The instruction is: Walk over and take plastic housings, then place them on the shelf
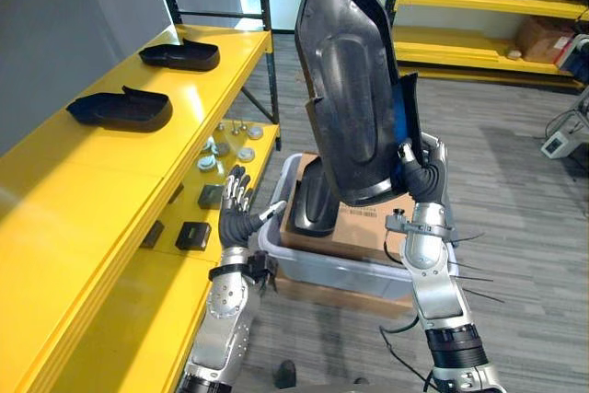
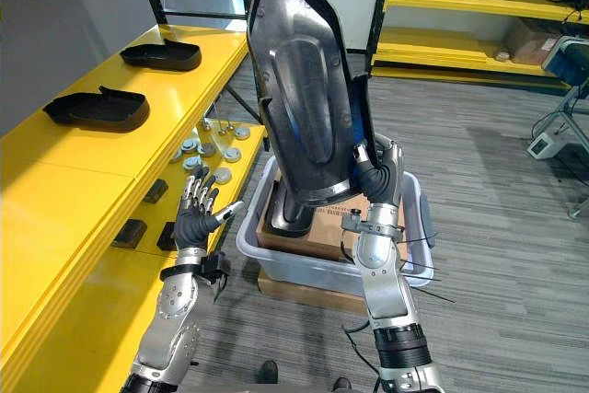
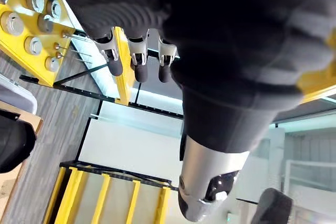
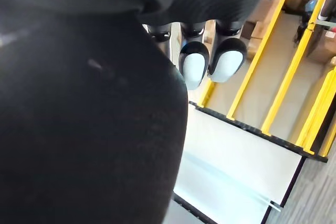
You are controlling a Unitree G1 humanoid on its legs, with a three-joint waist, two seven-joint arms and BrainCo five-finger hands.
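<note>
While right hand [image 1: 421, 172] holds housing [image 1: 354, 108], two others [image 1: 121, 109] [image 1: 180, 54] lie on yellow shelf [image 1: 110, 177].

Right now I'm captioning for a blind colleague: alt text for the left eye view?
The right hand holds a black plastic housing upright above a pale bin; the left hand is open beside a yellow shelf bearing two more housings.

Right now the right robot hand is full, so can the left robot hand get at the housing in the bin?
Probably yes: the left robot hand is open by the bin, the housing just inside, though the held housing hangs close above.
</note>
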